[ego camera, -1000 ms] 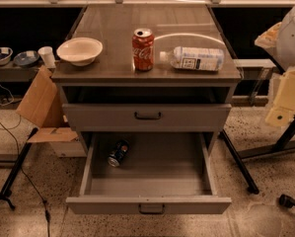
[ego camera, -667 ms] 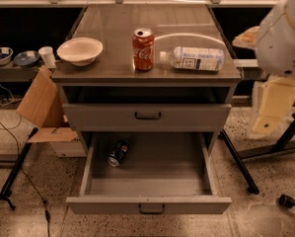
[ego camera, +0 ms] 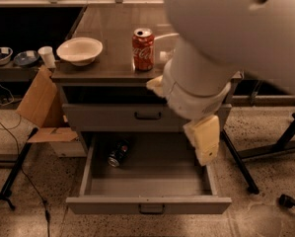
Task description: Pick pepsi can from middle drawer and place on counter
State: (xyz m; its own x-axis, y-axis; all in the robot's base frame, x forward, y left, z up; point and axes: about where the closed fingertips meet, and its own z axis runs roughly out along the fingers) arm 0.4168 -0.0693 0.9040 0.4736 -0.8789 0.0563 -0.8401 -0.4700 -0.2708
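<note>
The pepsi can [ego camera: 118,153] lies on its side at the back left of the open middle drawer [ego camera: 147,205]. The counter [ego camera: 110,28] above carries a red Coca-Cola can [ego camera: 143,49] and a white bowl [ego camera: 79,50]. My big white arm fills the upper right and hides the counter's right half. Its cream end part, the gripper [ego camera: 203,141], hangs over the drawer's right side, to the right of and above the pepsi can and apart from it.
The upper drawer [ego camera: 147,116] is shut. A cardboard box [ego camera: 38,105] leans left of the cabinet. A white cup [ego camera: 47,57] and small bowls [ego camera: 1,56] sit on a low shelf at the left. Dark stand legs [ego camera: 238,162] cross the floor on the right.
My arm has swung in from the right edge across the view, now covering the counter's right side and the plastic bottle. The pepsi can has not moved.
</note>
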